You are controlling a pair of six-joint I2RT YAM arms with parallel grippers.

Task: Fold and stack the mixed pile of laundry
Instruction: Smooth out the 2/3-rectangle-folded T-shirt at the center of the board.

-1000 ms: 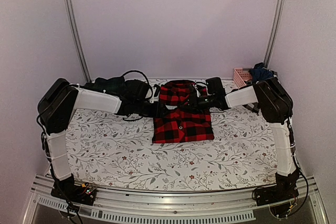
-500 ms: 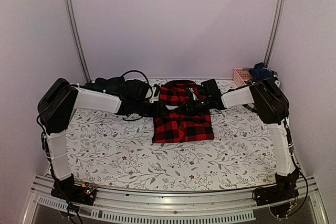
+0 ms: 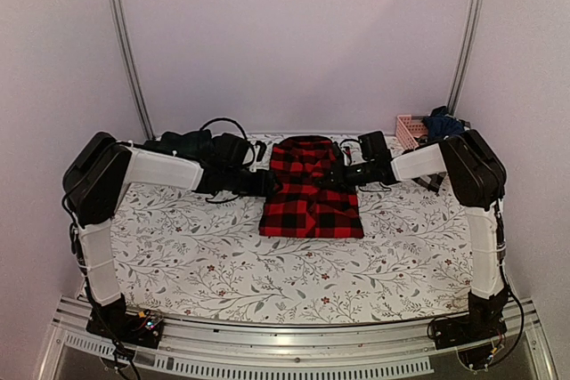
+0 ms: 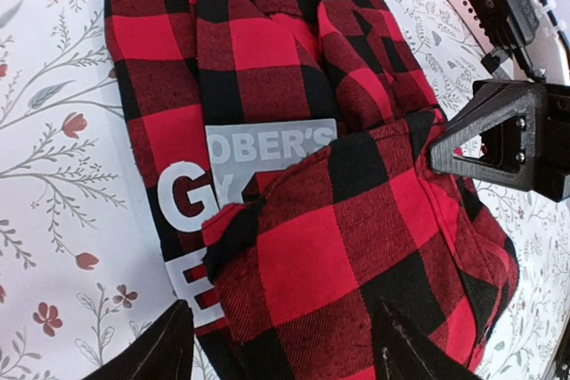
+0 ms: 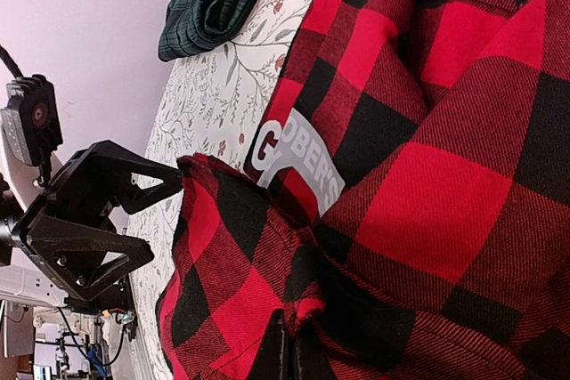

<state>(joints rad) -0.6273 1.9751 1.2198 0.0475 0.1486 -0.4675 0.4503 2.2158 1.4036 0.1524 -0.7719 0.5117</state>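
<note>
At the back left of the white leaf-patterned table cloth (image 3: 196, 246) lies the dark green tartan piece (image 3: 183, 143), neatly folded and well apart from the rest. The left gripper (image 4: 285, 309) stands with its jaws wide apart at the left edge of the red-and-black checked flannel shirt (image 3: 312, 202), a turned-over flap of the shirt lying between its fingers, not clamped. The shirt lies folded at the middle of the cloth, a grey printed label showing. The right gripper (image 5: 287, 344) has its jaws pinched tight on a fold of the shirt's right side. At the far right corner the pink basket (image 3: 408, 128) holds dark navy clothes (image 3: 443, 119), heaped over its rim.
</note>
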